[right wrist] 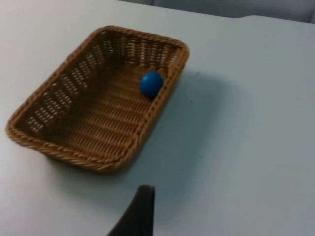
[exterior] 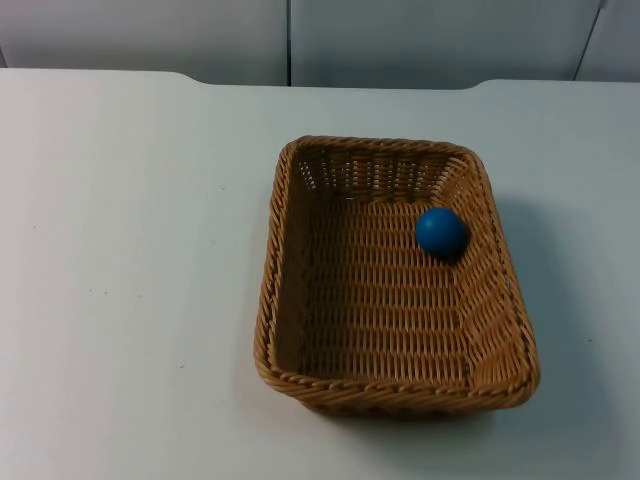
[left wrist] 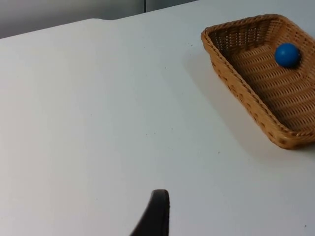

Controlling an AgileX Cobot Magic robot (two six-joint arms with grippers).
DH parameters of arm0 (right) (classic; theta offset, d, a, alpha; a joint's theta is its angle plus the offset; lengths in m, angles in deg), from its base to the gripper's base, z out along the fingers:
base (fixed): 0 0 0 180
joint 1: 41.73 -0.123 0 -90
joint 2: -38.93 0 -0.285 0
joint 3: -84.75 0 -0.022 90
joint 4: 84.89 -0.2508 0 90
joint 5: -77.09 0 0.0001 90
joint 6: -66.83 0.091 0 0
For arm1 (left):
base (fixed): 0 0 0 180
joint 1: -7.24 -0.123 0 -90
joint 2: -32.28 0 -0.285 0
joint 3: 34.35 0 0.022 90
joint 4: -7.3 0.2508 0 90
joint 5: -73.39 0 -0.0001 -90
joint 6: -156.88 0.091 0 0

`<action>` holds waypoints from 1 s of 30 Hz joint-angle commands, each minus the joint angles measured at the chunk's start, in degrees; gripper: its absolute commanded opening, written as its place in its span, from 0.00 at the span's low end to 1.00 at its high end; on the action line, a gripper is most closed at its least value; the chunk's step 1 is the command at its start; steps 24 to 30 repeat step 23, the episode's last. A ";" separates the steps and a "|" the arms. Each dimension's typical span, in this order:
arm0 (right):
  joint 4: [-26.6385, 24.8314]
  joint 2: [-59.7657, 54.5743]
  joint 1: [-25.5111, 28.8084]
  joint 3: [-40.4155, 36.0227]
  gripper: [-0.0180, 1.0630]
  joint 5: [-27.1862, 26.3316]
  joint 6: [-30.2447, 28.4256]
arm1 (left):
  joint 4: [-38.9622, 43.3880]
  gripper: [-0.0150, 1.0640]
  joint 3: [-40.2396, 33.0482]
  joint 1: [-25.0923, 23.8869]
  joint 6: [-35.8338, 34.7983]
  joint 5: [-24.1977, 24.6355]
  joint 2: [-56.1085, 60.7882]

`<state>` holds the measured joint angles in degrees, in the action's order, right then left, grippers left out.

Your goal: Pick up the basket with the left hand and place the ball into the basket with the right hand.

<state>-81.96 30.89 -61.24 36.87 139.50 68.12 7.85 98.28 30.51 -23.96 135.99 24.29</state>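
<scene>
The rectangular woven wicker basket (exterior: 300,330) sits on my white table (exterior: 120,280) — the small blue ball (exterior: 440,231) inside, against its right wall. Both my pincers' grips — I cannot tell.

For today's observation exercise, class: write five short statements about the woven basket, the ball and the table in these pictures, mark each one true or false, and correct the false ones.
1. The small blue ball lies inside the rectangular tan wicker basket. True.
2. The basket is lifted off the white table top. False: it rests on the table, and nothing holds it.
3. The ball sits near the basket's wall on the right arm's side. True.
4. The basket lies tipped on its side. False: it stands upright, open side up.
5. A second ball lies on the table beside the basket. False: there is just one ball, in the basket.
</scene>
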 commanded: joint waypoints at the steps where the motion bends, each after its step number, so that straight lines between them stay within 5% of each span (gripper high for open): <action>1: 0.03 0.25 5.40 -0.22 0.87 -0.61 0.17 | -0.23 0.77 -0.41 0.22 -0.36 -0.83 0.20; 13: 0.03 0.25 15.11 -0.22 0.87 -0.61 0.17 | -0.23 0.77 -0.41 -9.22 -0.34 -0.83 0.20; 30: 0.03 0.25 17.92 -0.22 0.87 -0.61 0.17 | -0.23 0.77 -0.41 -15.00 -0.34 -0.83 0.20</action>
